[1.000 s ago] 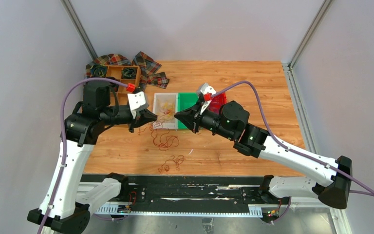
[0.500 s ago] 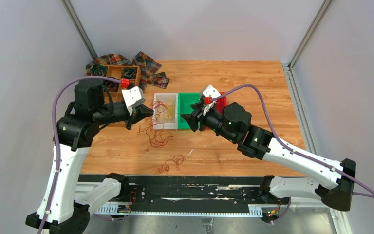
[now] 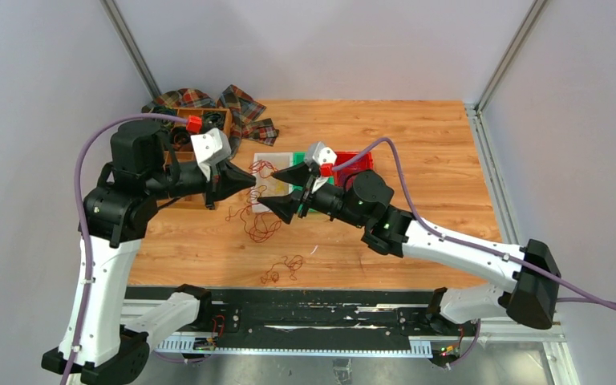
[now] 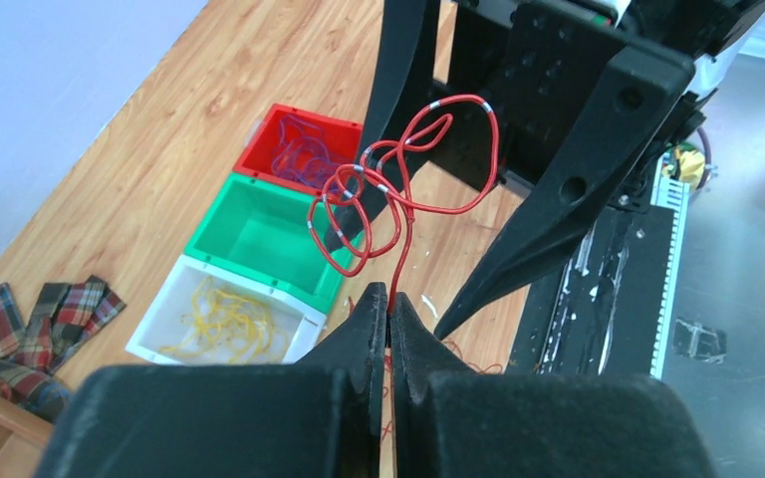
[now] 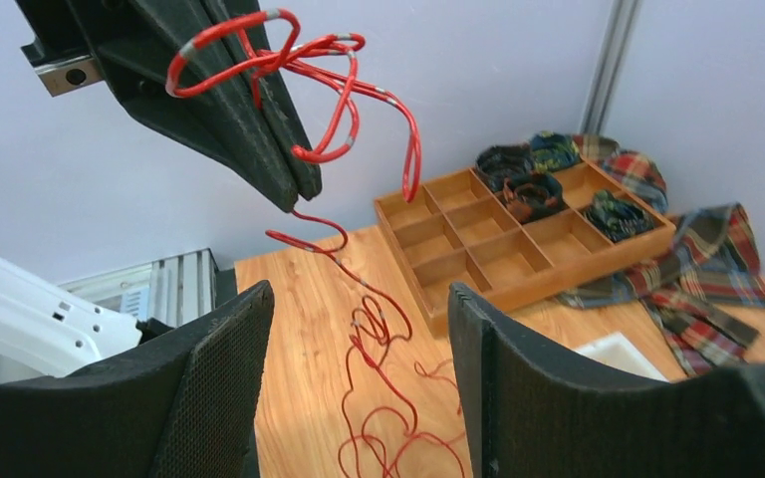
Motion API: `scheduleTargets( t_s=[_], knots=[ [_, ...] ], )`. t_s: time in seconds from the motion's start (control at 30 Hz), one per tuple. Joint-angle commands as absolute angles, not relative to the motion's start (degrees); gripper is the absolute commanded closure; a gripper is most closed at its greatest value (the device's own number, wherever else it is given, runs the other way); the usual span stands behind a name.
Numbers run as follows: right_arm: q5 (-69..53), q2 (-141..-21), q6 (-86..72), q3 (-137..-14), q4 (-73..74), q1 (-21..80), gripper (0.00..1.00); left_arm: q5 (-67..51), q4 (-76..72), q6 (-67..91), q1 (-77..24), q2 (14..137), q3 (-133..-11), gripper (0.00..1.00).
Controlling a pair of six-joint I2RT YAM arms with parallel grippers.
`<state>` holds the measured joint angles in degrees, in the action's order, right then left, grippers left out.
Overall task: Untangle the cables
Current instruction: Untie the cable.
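My left gripper (image 3: 250,181) is shut on a thin red cable (image 4: 410,186). The cable curls in loops above the fingertips and trails down to a red tangle (image 3: 261,226) on the table. In the right wrist view the same left gripper (image 5: 302,187) pinches the red loops (image 5: 344,92), and the strand (image 5: 377,327) hangs down below it. My right gripper (image 3: 283,192) stands open just right of the left one, one finger on each side of the raised loops, not touching them. A small separate red clump (image 3: 284,269) lies nearer the front edge.
A white bin (image 4: 184,344) holds yellow wires, a green bin (image 4: 269,239) sits beside it, and a red bin (image 4: 304,154) holds purple wires. A wooden divided tray (image 5: 518,239) with black coiled rolls and plaid cloths (image 5: 702,274) lie at the back left.
My right gripper has opened and moved left up to the left gripper. The left gripper has lifted with the red cable, and the tangle has been pulled up.
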<state>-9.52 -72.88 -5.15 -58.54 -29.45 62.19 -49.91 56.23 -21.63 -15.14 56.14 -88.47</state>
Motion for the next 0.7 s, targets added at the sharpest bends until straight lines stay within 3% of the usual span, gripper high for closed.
scheduleTargets(
  t_s=[0.0,0.2,0.53,0.67],
  knots=[
    [-14.62,-75.78,-5.05,-60.26,-41.14,62.75,0.35,-52.45,55.55,-17.56,-15.29,56.85,-90.77,1.00],
    [-14.64,-82.57,-2.49,-64.47,-41.76,62.90,0.37,-53.99,55.55,-15.01,-15.26,57.82,-94.50,1.00],
    [-10.55,-88.07,-3.21,-63.45,-39.58,62.58,0.63,-54.84,55.30,-10.55,-15.29,60.95,-106.73,1.00],
    [-9.82,-88.33,-5.16,-59.08,-41.97,62.40,0.68,-54.78,52.58,-7.06,-15.29,61.57,-110.17,0.99]
  ],
)
